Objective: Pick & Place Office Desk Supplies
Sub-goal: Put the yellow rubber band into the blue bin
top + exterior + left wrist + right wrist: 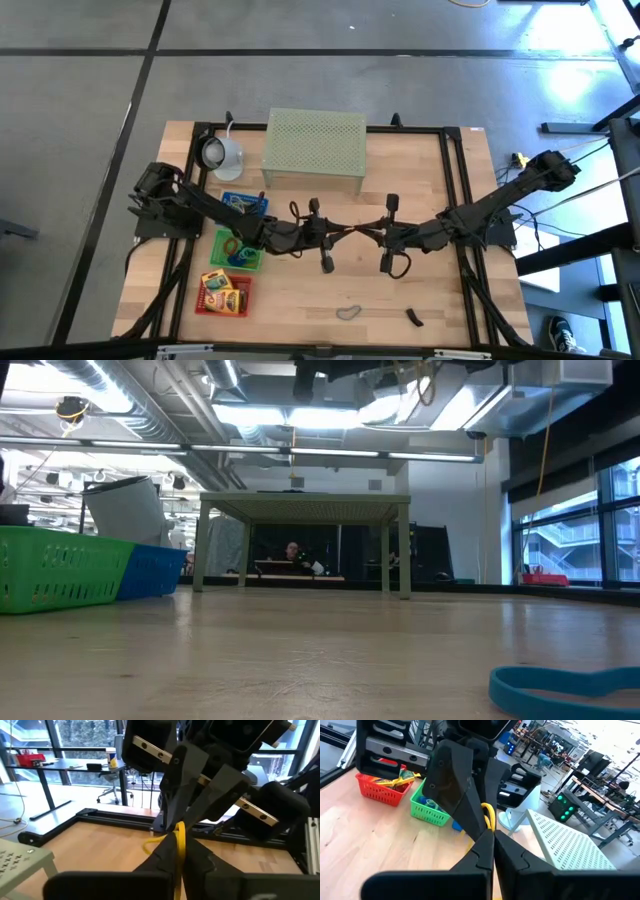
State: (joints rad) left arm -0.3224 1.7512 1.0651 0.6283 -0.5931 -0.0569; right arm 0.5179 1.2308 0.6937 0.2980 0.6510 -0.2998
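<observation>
A thin yellow-orange loop (352, 230) hangs in the air over the table's middle, slack between my two grippers. My left gripper (338, 232) comes in from the left and my right gripper (368, 232) from the right. They meet tip to tip, both shut on the loop. A grey loop (348, 312) and a small black clip (414, 318) lie flat on the wood near the table's near edge. The low view shows a bluish loop (570, 685) lying on the table. Two yellow printed boxes (222, 290) sit in the red basket. My left gripper (178, 851) pinches one end of the yellow-orange loop (178, 834) between its two fingers, coming level from the table's left. The loop is lifted clear of the table. My right gripper (493, 840) pinches the loop's other end (489, 814) between its two fingers, coming level from the table's right. The strand between the two grippers (352, 229) curves slackly.
A red basket (206, 302), a green basket (222, 238) and a blue basket (258, 203) stand in a row on the table's left. The pale green mesh stand (314, 148) and the white lamp-like object (222, 153) stand at the far edge. Mostly bare wood lies between the grippers and the near edge.
</observation>
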